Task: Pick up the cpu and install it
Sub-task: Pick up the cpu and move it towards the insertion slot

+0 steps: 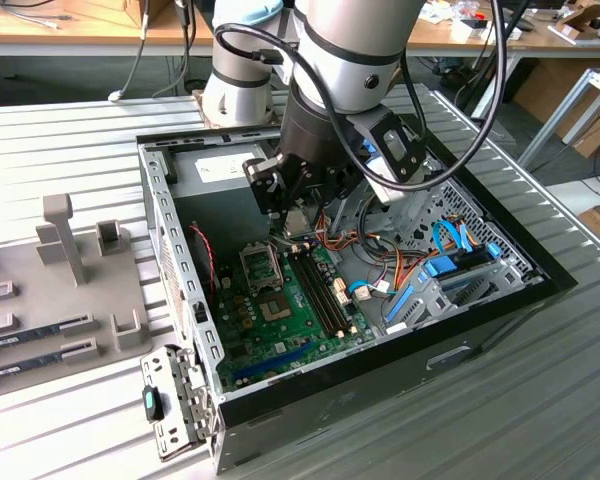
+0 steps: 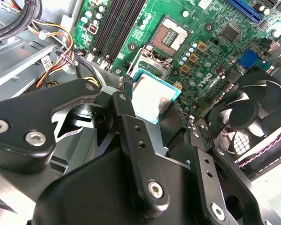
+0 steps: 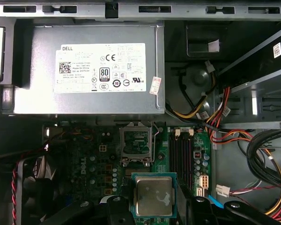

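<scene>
Gripper (image 1: 298, 232): clamping the cpu (image 3: 153, 196) by two opposite edges, hovering.
Socket (image 1: 260, 265): lying open at the gripper's seven o'clock in the exterior view.
Risk: seating the cpu tilted or misrotated, likely bending socket contacts.

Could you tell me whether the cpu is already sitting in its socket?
No, the claw holds the cpu clear of the open, empty socket.

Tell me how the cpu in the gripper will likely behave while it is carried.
The cpu looks like a thin flat plate, so probably stiff and light. Its smooth metal top suggests it could slip, since the gripper pinches only its edges. The green rim looks delicate; squeezing hard seems risky.
</scene>
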You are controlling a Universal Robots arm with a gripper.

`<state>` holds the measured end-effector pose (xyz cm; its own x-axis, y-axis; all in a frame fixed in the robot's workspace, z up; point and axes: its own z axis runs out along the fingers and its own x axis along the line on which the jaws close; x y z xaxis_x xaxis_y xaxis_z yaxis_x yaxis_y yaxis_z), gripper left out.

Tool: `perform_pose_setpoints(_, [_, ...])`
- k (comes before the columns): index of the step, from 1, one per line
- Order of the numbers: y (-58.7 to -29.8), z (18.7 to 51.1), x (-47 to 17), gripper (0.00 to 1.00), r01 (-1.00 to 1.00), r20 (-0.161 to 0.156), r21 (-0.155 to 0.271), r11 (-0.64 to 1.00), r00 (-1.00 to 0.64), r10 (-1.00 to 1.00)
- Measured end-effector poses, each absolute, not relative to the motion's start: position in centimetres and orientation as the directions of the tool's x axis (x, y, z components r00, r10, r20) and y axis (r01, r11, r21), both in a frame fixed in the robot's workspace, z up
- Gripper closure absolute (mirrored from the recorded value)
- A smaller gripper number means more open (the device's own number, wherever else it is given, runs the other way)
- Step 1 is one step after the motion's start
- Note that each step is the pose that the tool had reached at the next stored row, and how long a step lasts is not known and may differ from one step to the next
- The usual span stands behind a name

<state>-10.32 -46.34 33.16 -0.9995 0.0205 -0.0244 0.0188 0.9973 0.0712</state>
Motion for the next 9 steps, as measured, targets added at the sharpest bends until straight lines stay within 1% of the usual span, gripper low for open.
perform_pose_setpoints(9, [-46.34,33.00,-10.32,0.53,0.019,-0.024,0.071,0.997,-0.999,0.021])
